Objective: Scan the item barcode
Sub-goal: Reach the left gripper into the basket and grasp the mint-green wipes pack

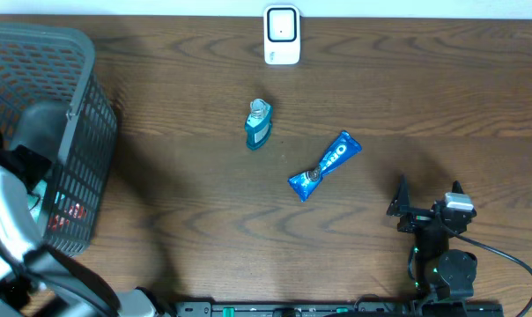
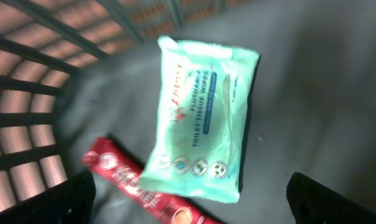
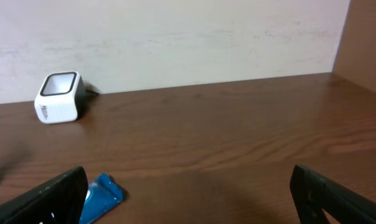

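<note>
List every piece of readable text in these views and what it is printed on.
"FLUSHABLE TOILET TISSUE WIPES": on the mint-green wipes pack.
Red brand word on that pack: blurred.
Red packet beneath it: print blurred.
Blue snack packet: white lettering reads "OREO".
Scanner: small side mark, unreadable.
Blue bottle: nothing legible.

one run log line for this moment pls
left tool: open, above wipes pack in basket | right tool: open, empty | scanner: no item at it
</note>
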Tool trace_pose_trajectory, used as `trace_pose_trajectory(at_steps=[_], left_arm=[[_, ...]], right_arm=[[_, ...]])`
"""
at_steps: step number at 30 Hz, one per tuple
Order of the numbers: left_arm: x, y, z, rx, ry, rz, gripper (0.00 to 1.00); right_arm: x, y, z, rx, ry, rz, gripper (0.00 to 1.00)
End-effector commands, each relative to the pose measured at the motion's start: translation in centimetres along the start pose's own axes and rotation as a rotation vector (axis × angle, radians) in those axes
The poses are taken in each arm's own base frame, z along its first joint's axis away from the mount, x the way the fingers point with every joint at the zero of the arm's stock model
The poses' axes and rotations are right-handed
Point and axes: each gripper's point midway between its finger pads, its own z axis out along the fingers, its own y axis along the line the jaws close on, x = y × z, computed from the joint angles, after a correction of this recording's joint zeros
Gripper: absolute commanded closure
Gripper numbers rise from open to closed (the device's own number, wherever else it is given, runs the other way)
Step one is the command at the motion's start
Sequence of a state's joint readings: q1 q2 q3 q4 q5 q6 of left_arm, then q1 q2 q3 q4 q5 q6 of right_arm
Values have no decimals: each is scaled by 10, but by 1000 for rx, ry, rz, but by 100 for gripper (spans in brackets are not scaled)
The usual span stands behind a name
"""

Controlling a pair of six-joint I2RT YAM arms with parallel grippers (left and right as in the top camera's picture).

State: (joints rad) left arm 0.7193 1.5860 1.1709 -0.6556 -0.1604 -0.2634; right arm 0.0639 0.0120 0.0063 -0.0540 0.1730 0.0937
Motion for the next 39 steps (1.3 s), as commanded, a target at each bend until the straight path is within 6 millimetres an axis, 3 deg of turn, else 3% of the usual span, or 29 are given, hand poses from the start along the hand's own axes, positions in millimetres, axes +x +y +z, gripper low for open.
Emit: trace_pose_trajectory(at_steps=[1,11,21,24,31,36,39], left_arm=[[9,-4,24,-2,54,-5,2],[5,-10,59,-17,48,-4,2],[30,-7,95,-69,145,21,1],[32,-6,95,-73,155,24,30],[25,-4,74,-63,131,36,52],[-3,-3,29,-21,5,5,56],[-26,0,-16,21,-120,-25,58]], right_arm=[[0,2,0,-7,-1,-13,1],[0,2,0,-7,-1,-13,1],[0,2,0,-7,-1,-13,1],[0,2,0,-7,-1,-13,1],[0,2,0,-7,-1,-13,1],[0,2,0,-7,-1,-13,1],[0,2,0,-7,-1,-13,1]])
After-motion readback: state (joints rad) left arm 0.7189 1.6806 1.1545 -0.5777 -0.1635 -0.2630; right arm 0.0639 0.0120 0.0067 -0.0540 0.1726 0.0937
